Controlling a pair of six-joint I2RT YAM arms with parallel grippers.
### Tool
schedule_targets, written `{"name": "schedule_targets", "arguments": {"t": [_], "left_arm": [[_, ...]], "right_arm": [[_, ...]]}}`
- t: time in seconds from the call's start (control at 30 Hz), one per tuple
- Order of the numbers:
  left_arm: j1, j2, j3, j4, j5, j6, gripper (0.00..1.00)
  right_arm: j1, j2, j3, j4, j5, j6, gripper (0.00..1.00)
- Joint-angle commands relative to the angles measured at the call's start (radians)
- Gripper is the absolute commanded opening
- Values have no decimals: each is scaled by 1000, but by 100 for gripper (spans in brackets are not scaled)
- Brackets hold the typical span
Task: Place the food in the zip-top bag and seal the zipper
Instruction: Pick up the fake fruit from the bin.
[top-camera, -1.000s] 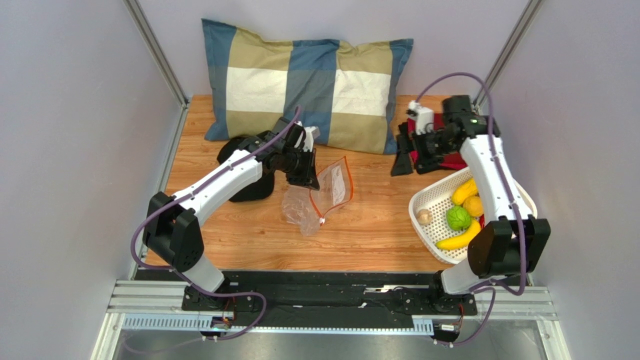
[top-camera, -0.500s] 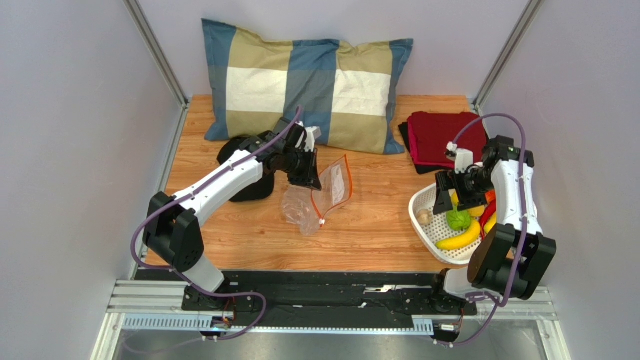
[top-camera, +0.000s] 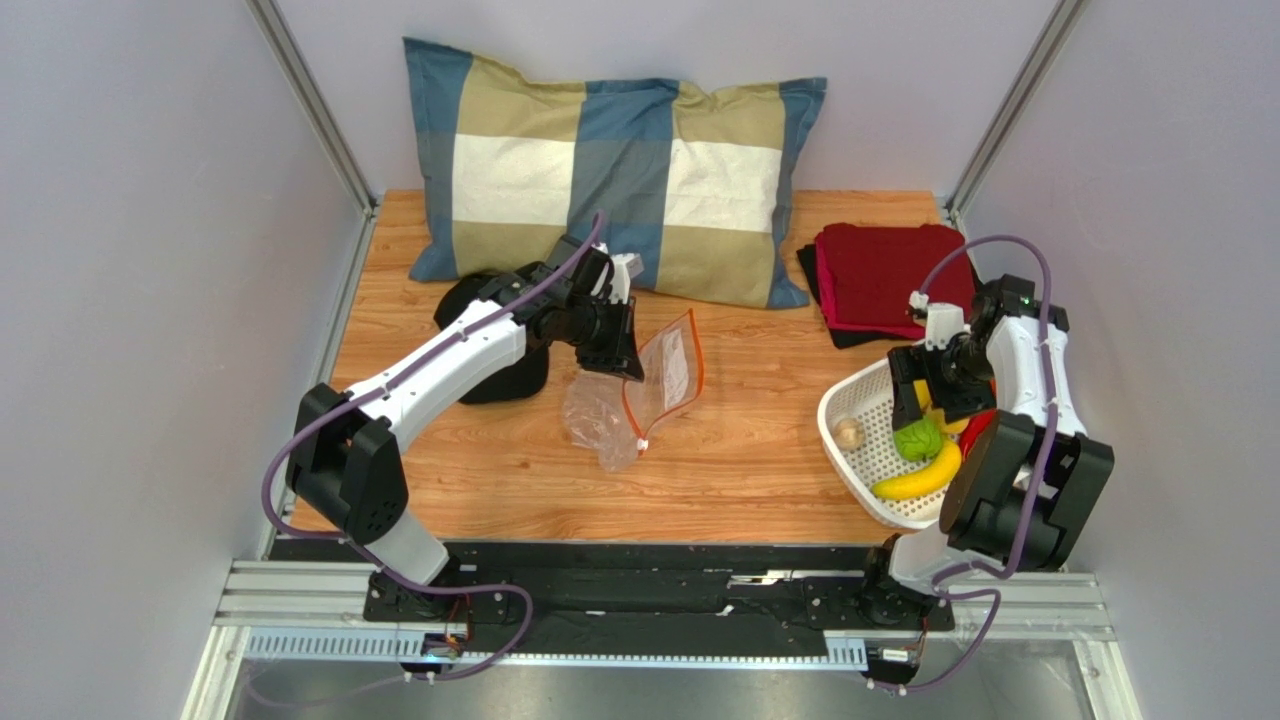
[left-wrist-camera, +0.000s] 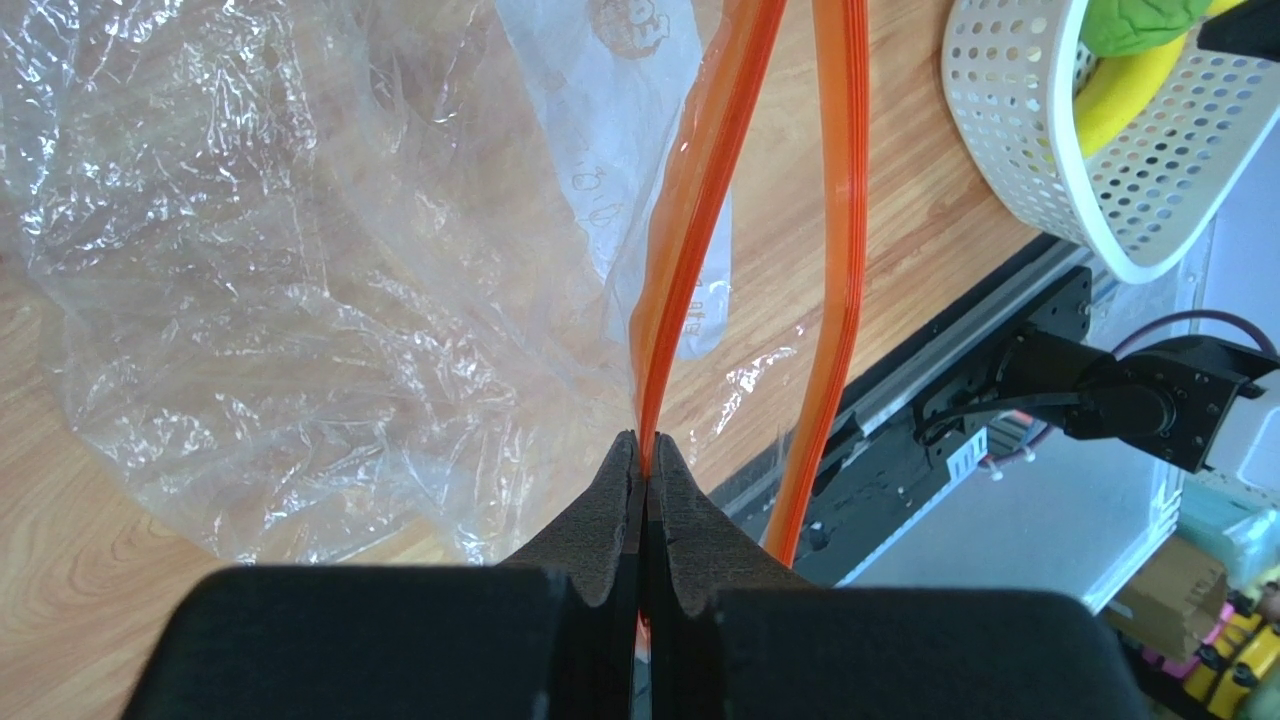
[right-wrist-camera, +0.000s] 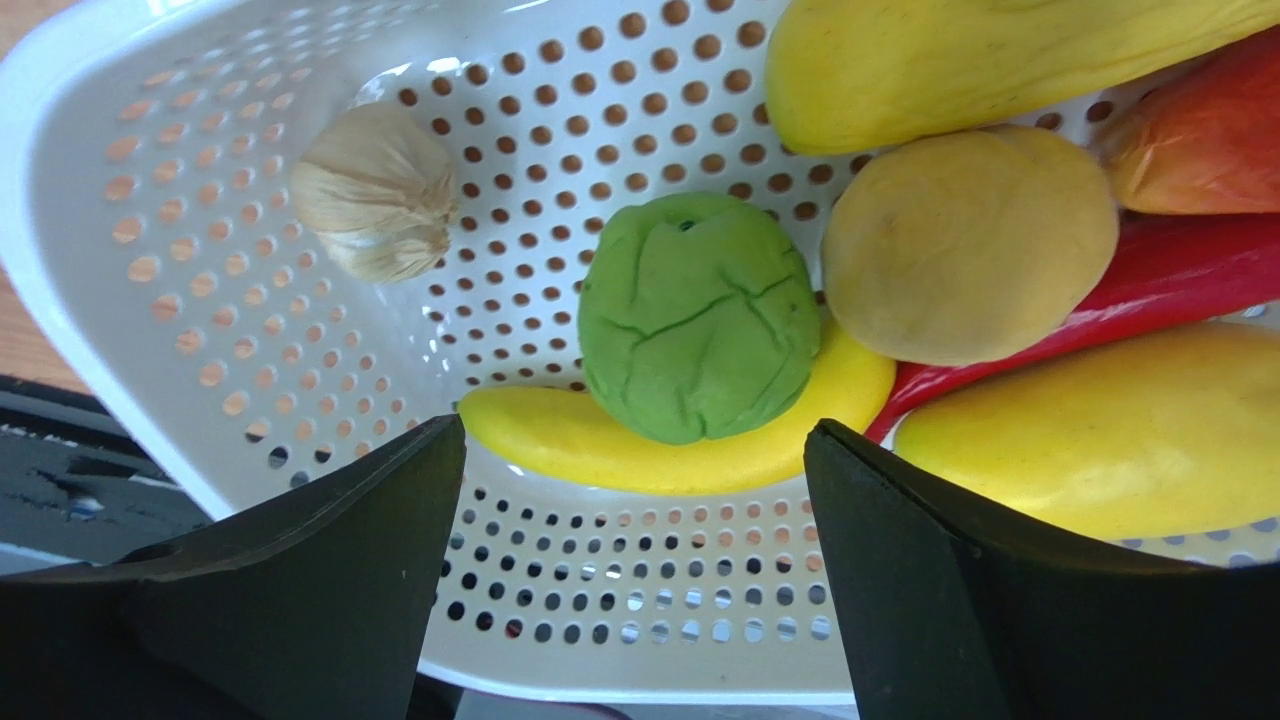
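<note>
1. Wooden worktop (top-camera: 751, 465) between grey walls — checked pillow (top-camera: 616, 165) at the back.
2. Left claw (left-wrist-camera: 646, 446) pinches the zipper (left-wrist-camera: 699, 225) of the zip-top bag (top-camera: 661, 375), mid-worktop.
3. Right claw (right-wrist-camera: 631, 435), spread, has dropped from the red cloth (top-camera: 887, 270) over the basket (right-wrist-camera: 181, 300) — food (right-wrist-camera: 699, 338) inside.

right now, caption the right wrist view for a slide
Open right claw hovers over green toy cabbage in white perforated basket

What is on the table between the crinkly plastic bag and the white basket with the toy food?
Nothing. In the top view, only bare wooden table lies between the zip-top bag and the white basket.
</note>
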Motion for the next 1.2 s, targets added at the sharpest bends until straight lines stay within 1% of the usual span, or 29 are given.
{"name": "schedule_targets", "arguments": {"t": [0.0, 0.2, 0.43, 0.53, 0.57, 0.63, 0.67, 0.73, 0.77, 0.83, 0.87, 0.9, 0.93, 0.97, 1.03, 1.07, 1.13, 1.17], "left_arm": [[-3, 6, 22, 23, 9, 3, 0], [-5, 12, 22, 23, 17, 6, 0], [-5, 17, 19, 27, 21, 3, 0], [-5, 19, 19, 27, 23, 3, 0], [-5, 20, 19, 27, 23, 3, 0], [-5, 19, 17, 26, 24, 3, 0], [-5, 19, 16, 24, 24, 3, 0], [-5, 17, 14, 26, 28, 3, 0], [-5, 17, 14, 26, 32, 3, 0], [-5, 19, 17, 27, 38, 1, 0], [-5, 20, 16, 29, 50, 0, 0], [-5, 19, 16, 33, 57, -2, 0], [-5, 20, 16, 35, 64, -5, 0], [-3, 23, 19, 36, 78, -6, 0], [-5, 26, 23, 38, 93, -14, 0], [-6, 26, 26, 39, 115, -18, 0], [-9, 32, 37, 41, 130, -31, 0], [-11, 34, 48, 43, 149, -35, 0]], "right_arm": [[-1, 36, -13, 106, 56, 12, 88], [8, 103, -50, 176, 53, 39, 87], [34, 134, -119, 244, 76, 53, 86], [37, 131, -132, 256, 79, 55, 74], [35, 129, -123, 255, 79, 59, 64], [35, 116, -102, 226, 70, 64, 51], [35, 108, -70, 209, 47, 65, 39], [35, 74, -28, 146, 12, 70, 32], [37, 63, 28, 90, -45, 73, 30], [45, 47, 97, 20, -128, 71, 30], [61, 33, 131, -47, -218, 70, 29], [75, 25, 198, -76, -269, 62, 29], [87, 17, 226, -101, -319, 62, 28], [118, 7, 254, -139, -429, 65, 28], [152, -1, 329, -168, -537, 90, 28], [199, -4, 354, -185, -620, 100, 28], [248, -23, 383, -175, -688, 148, 28], [300, -32, 384, -138, -743, 168, 29]]}}
